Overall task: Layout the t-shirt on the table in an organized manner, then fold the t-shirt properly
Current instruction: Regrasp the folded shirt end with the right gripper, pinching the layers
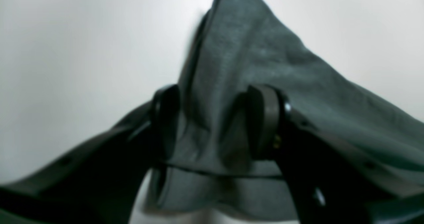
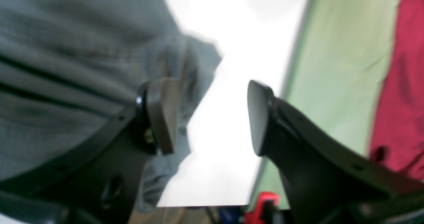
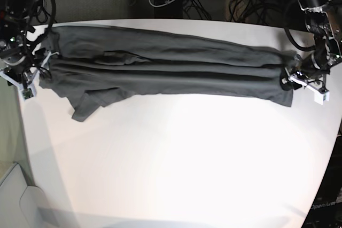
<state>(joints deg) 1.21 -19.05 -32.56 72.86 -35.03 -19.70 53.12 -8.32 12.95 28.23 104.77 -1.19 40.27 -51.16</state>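
My left hand stands with its fingers parted, and a fold of the t-shirt runs up between them; the cloth lies in the gap but I cannot tell whether the pads touch it, so I would not call it a hold. My right hand is plainly open, nothing between its fingers, with the shirt bunched just beside and behind the inner finger and bare white bench showing through the gap. From above, the t-shirt lies stretched in a long band along the far side of the bench, one hand at each end, with long creases running its length and a loose flap hanging out of line near my right-hand end. The risk I judge from here: cloth could snag on a finger as I draw away and drag the layout crooked, or the creased band could be folded before it is truly flat. Both wrist views are blurred, the shirt's sleeves and collar are hard to pick out, and green and red cloth beyond the bench edge is cut off.
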